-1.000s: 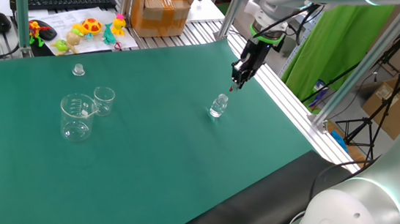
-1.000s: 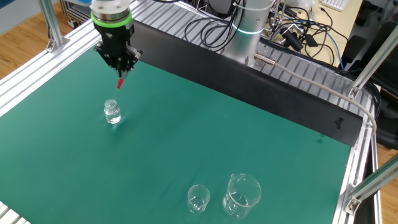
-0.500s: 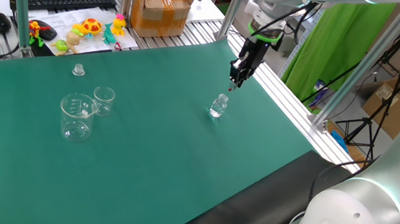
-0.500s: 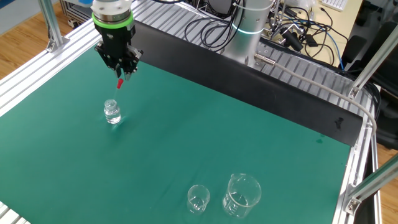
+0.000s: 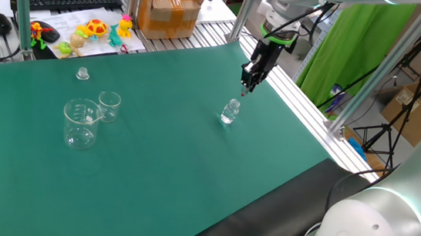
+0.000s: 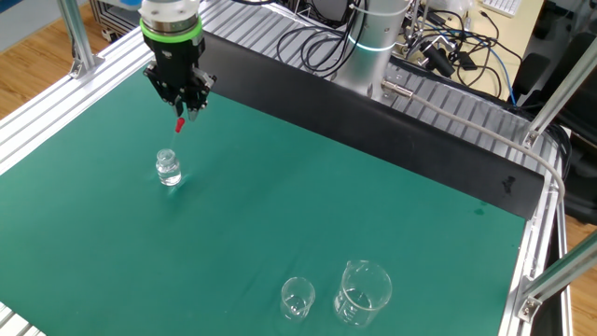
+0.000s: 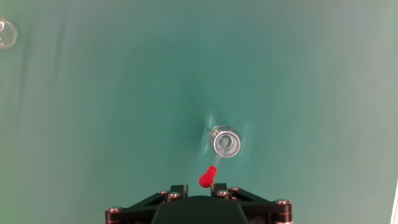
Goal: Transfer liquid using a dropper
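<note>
My gripper [image 5: 247,81] hangs above the green mat near its far right edge, shut on the dropper [image 5: 245,92]. The dropper's clear tip points down below the fingers. In the hand view the red end [image 7: 208,177] shows just ahead of my gripper [image 7: 199,188], closer to the right finger [image 7: 219,188]. The small clear vial [image 5: 230,111] stands upright on the mat, below and a little to the side of the red end, with air between them. Looking down, I see the vial's open mouth [image 7: 225,141] just beyond the dropper.
Two clear glass beakers, a larger one [image 5: 80,123] and a smaller one [image 5: 109,105], stand together at the mat's other end. A small clear cap [image 5: 82,73] lies behind them. Toys, a keyboard and a cardboard box [image 5: 168,9] sit beyond the mat. Aluminium rails [image 6: 56,103] border it.
The gripper has shifted slightly sideways, staying at the same height. Vial and beakers have not moved.
</note>
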{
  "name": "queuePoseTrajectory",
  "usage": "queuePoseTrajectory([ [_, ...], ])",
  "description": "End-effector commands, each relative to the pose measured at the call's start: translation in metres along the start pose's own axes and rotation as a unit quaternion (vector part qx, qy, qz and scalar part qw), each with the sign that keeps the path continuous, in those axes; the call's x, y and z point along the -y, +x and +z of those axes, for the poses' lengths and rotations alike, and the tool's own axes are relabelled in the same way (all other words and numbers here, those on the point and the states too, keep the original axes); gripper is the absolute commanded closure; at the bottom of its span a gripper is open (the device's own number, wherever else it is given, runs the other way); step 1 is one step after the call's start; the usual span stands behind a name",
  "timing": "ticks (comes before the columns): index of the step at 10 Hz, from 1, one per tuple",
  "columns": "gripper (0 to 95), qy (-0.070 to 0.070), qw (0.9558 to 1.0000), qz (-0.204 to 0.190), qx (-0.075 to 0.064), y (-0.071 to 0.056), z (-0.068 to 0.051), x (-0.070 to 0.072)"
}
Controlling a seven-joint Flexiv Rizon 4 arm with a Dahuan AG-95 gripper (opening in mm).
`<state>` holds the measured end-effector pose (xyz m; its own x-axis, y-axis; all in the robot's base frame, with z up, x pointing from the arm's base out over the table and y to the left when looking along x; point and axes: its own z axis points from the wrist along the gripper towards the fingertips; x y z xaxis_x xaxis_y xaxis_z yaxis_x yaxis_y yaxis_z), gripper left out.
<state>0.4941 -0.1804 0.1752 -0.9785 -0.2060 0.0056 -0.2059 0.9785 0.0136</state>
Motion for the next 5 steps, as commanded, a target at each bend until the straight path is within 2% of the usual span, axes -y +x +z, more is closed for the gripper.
queuePoseTrajectory([
  [1, 76.0, -0.001, 1.0000, -0.005, -0.004, 0.0003, 0.0000, 0.0000],
  [3, 76.0, -0.002, 1.0000, -0.002, -0.009, 0.0003, 0.0000, 0.0000],
  [5, 76.0, 0.003, 0.9998, 0.002, -0.017, 0.0003, 0.0000, 0.0000],
])
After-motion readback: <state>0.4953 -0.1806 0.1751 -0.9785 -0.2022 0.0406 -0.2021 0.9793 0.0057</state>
